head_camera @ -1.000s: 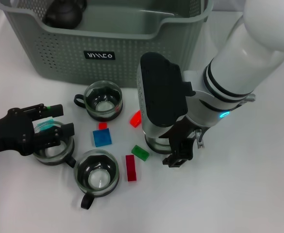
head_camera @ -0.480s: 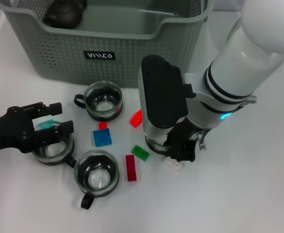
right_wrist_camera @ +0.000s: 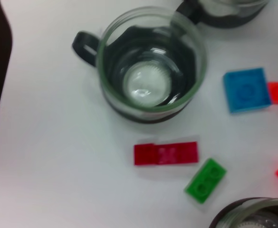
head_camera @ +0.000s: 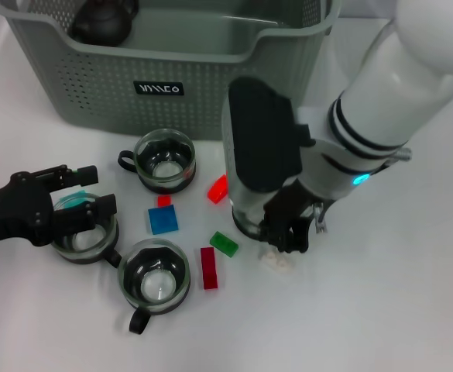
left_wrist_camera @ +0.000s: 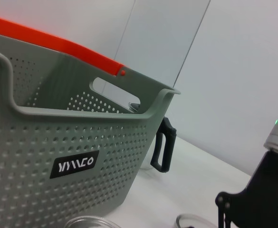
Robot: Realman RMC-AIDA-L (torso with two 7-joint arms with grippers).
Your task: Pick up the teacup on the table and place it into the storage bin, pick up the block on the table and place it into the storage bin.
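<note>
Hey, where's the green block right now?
In the head view the small green plastic block lies on the white table near the middle, apart from the long red block beside it and just left of the right tool.

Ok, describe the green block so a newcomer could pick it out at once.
Start at the storage bin, the big grey-green perforated basket at the far side of the table. In front of it lie glass teacups and a scatter of small blocks. The green block sits beside the right gripper, just above the long red block, and it is the only green piece among red and blue ones.
</note>
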